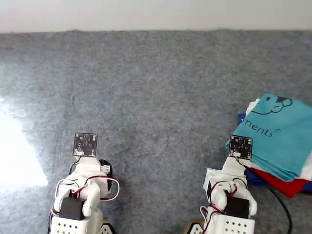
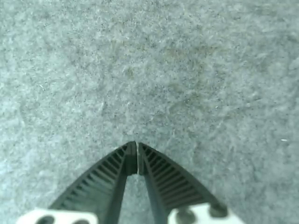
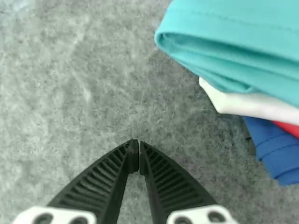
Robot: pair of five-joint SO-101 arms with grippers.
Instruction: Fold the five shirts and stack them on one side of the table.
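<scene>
Likely a robotics lab: grey felt table (image 1: 156, 87) beneath a white wall (image 1: 156, 14).

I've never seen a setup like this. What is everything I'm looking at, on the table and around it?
Folded teal fabric shirt: one, teal with dark print, top of the stack on the right arm's side.
Folded white fabric shirt: one, white, directly under the teal one.
Folded red fabric shirt: one, red, lower in the stack.
Folded blue fabric shirt: one, blue, beneath the red; a fifth shirt cannot be made out.
Grey felt table cover: one, grey, across the table.
Black cable: one, black, beside the stack.
Arms: two, white with red and white wires: left arm, right arm.
End effectors: two, black, shut, over felt: left end effector, right end effector.
</scene>
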